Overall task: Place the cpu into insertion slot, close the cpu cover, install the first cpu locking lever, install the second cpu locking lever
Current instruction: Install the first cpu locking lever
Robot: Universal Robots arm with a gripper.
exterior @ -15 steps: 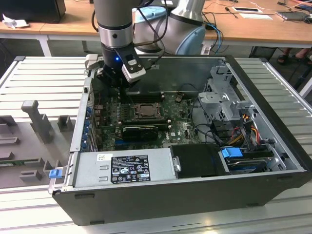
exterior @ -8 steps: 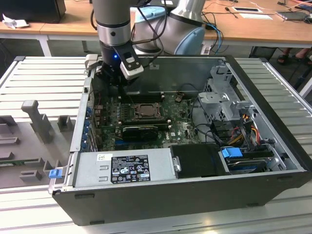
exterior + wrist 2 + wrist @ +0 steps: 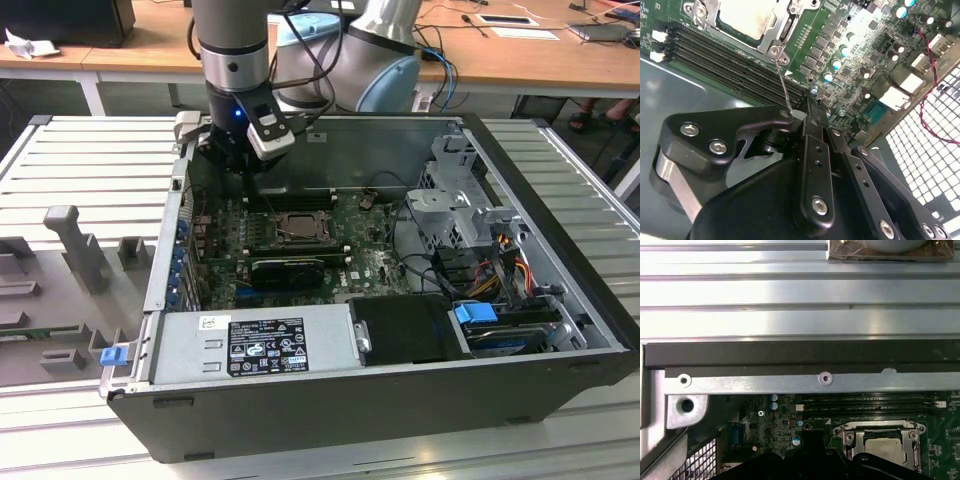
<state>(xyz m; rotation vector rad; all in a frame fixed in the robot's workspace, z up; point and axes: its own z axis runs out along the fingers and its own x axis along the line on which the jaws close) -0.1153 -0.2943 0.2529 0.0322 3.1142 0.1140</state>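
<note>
Pincer (image 3: pixel 810 112) fingers look pressed together with nothing big between them, though a thin lever wire (image 3: pixel 782 82) runs right up to the tips and may be touching. Arm (image 3: pixel 233 60) points straight down into the open computer case (image 3: pixel 560 290), beside the insertion slot (image 3: pixel 297 227). The cpu (image 3: pixel 747 17) sits in that slot. The cpu cover (image 3: pixel 883 432) lies flat around the chip.

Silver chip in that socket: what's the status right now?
Black gripper shut, pinching a thin wire lever. Silver-grey square cpu seated in slot, metal frame cover down. Nothing in the way.
</note>
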